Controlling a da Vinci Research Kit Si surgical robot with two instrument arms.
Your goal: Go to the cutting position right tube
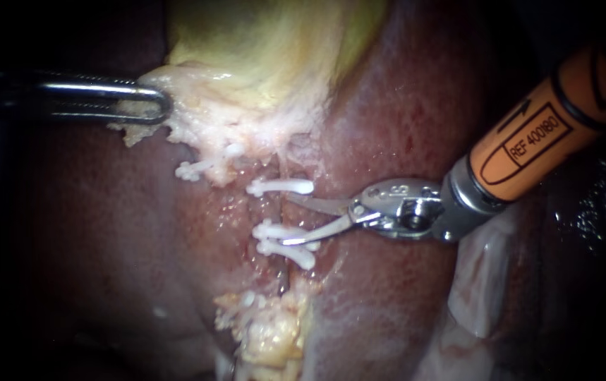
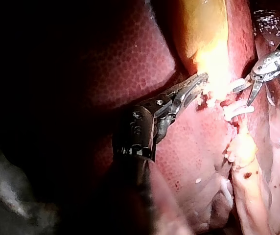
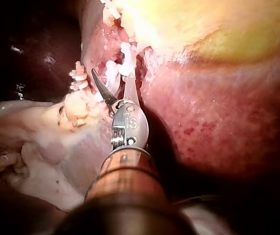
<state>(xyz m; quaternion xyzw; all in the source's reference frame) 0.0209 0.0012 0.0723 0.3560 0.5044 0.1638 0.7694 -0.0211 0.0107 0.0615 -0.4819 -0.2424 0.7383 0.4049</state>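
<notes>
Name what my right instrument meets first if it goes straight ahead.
Likely the tube between the upper clip and lower clips; the right instrument's open blades face it. Depth unclear.

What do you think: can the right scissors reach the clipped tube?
Probably yes. The right instrument has its blades open beside the right tube, between the upper clip and the lower clips, with nothing in between. The left instrument grips the gallbladder, well clear.
</notes>
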